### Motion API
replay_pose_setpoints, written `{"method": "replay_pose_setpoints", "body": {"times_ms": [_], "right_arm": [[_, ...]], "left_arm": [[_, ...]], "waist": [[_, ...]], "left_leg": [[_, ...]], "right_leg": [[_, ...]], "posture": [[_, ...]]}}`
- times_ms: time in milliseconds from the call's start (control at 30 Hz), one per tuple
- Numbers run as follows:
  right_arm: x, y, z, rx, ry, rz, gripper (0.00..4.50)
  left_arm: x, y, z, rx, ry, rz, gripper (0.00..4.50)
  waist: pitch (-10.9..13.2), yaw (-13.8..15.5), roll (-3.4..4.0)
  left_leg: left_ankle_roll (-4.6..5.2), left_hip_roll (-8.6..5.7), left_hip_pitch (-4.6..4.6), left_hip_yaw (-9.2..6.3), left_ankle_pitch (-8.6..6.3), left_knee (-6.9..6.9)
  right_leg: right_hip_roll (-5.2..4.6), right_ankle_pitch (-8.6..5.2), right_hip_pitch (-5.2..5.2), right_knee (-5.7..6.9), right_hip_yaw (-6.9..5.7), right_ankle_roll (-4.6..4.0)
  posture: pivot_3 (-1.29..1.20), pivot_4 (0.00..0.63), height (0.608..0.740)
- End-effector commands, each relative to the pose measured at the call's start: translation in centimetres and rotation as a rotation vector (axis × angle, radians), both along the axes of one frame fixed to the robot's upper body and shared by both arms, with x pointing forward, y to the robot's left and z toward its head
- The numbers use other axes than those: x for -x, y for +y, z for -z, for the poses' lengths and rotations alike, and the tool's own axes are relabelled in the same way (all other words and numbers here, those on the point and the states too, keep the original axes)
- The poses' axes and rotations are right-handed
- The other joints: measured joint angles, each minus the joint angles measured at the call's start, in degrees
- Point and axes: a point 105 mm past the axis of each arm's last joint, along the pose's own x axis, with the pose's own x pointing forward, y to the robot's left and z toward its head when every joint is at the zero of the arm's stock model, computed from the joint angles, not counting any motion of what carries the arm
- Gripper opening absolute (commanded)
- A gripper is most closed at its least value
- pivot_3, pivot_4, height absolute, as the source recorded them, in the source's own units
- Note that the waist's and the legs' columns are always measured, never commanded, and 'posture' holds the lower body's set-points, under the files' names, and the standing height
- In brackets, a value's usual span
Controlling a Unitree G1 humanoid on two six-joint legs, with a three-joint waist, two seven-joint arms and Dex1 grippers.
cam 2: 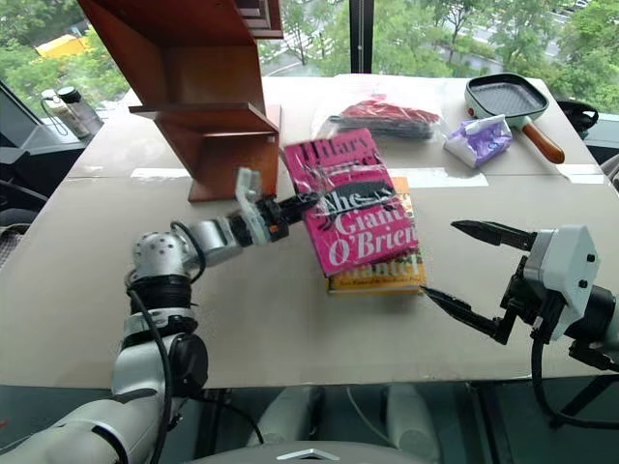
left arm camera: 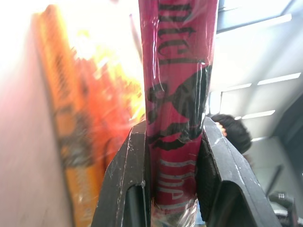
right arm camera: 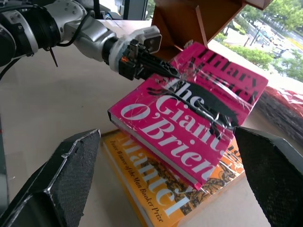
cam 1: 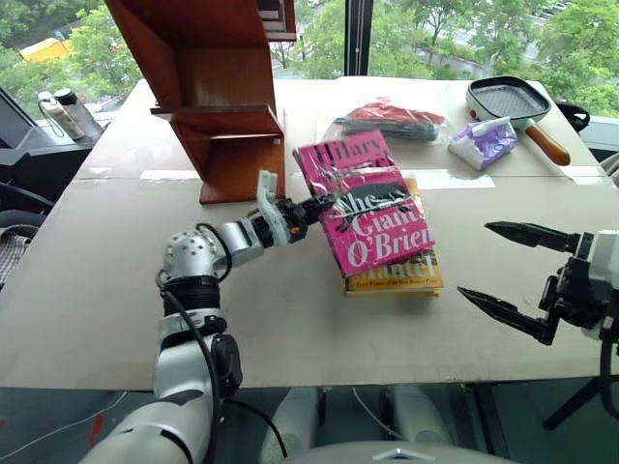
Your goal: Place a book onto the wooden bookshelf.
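Observation:
The book, thick and bright pink with white and black lettering under glossy wrap, is tilted up off a yellow book that lies flat on the table. My left gripper is shut on the pink book's left edge; in the left wrist view both fingers press its cover. The wooden bookshelf, reddish-brown with stepped shelves, stands just behind and left of the book. My right gripper hovers open to the right of both books, with nothing between its fingers.
At the back of the table lie a clear bag of red items, a purple packet and a grill pan with a wooden handle. Bottles stand beyond the table's far left corner.

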Motion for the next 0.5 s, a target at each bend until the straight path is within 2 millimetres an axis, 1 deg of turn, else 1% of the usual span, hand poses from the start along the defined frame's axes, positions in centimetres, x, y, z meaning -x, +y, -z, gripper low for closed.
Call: {"method": "replay_pose_setpoints", "body": {"times_ms": [33, 67, 100, 133, 267, 333, 367, 400, 467, 500], "right_arm": [[-0.7, -0.5, -1.6, -0.059, -0.058, 0.008, 4.50], [-1.0, -0.8, -2.1, -0.074, -0.077, 0.019, 4.50], [-1.5, -1.5, -2.9, -0.094, -0.106, 0.039, 4.50], [-1.8, -1.8, -3.5, -0.108, -0.127, 0.052, 4.50], [-2.9, -3.6, -5.4, -0.128, -0.188, 0.087, 4.50], [-3.5, -4.6, -5.9, -0.130, -0.203, 0.097, 4.50], [-3.9, -5.0, -6.2, -0.129, -0.211, 0.102, 4.50], [-4.4, -5.3, -6.3, -0.127, -0.217, 0.106, 4.50], [-5.2, -5.8, -6.3, -0.122, -0.225, 0.110, 4.50], [-5.7, -6.1, -6.3, -0.121, -0.227, 0.114, 4.50]], "left_arm": [[3.4, -2.9, -6.7, -0.209, -0.461, 0.144, 0.60], [3.9, -3.1, -7.8, -0.304, -0.596, 0.143, 0.60], [4.3, -3.3, -9.6, -0.391, -0.757, 0.121, 0.60], [4.6, -3.3, -10.9, -0.448, -0.870, 0.107, 0.60], [4.2, -2.1, -16.0, -0.896, -1.442, -0.131, 0.60], [4.1, -2.0, -18.1, -1.116, -1.633, -0.211, 0.60], [3.7, -1.6, -18.6, -1.216, -1.671, -0.238, 0.60], [3.0, -0.8, -18.9, -1.339, -1.678, -0.267, 0.60], [2.1, 0.4, -18.9, -1.489, -1.671, -0.277, 0.60], [1.7, 1.2, -18.7, -1.605, -1.657, -0.275, 0.60]], "waist": [[-0.01, 0.47, 0.05], [-0.01, 0.69, 0.07], [0.01, 0.67, 0.06], [0.02, 0.61, 0.07], [0.04, 0.34, 0.09], [0.06, 0.16, 0.11], [0.07, 0.12, 0.09], [0.08, -0.02, 0.10], [0.05, -0.16, 0.15], [0.05, -0.26, 0.16]], "left_leg": [[-0.01, -0.01, -0.03, 0.03, 0.00, 0.00], [0.00, -0.05, -0.04, 0.01, 0.00, -0.02], [0.00, -0.09, -0.02, 0.04, 0.00, -0.03], [0.00, -0.12, -0.03, 0.05, 0.00, -0.05], [0.01, -0.07, 0.09, 0.16, 0.00, -0.47], [0.02, -0.06, 0.08, 0.23, 0.01, -0.71], [0.03, -0.05, 0.04, 0.25, 0.01, -0.75], [0.04, -0.05, -0.04, 0.28, 0.01, -0.75], [0.05, -0.06, -0.07, 0.39, 0.00, -0.82], [0.07, -0.06, -0.05, 0.47, -0.01, -0.83]], "right_leg": [[0.00, 0.00, 0.00, -0.06, -0.01, 0.00], [-0.08, 0.00, 0.03, -0.10, -0.04, 0.01], [-0.12, -0.02, 0.04, -0.10, -0.04, 0.03], [-0.10, -0.02, 0.04, -0.14, -0.04, 0.03], [-0.07, -0.03, 0.02, -0.30, 0.03, 0.00], [-0.03, -0.03, -0.10, -0.38, 0.10, -0.01], [-0.03, -0.04, -0.18, -0.39, 0.12, -0.02], [-0.03, -0.03, -0.26, -0.41, 0.13, -0.01], [-0.05, -0.03, -0.29, -0.57, 0.21, 0.01], [-0.05, -0.07, -0.30, -0.56, 0.29, 0.08]], "posture": [[0.00, 0.150, 0.740], [0.00, 0.150, 0.740], [0.00, 0.150, 0.740], [0.00, 0.150, 0.740], [0.00, 0.150, 0.740], [0.00, 0.150, 0.740], [0.00, 0.150, 0.740], [0.00, 0.150, 0.740], [0.00, 0.150, 0.740], [0.00, 0.150, 0.740]]}}
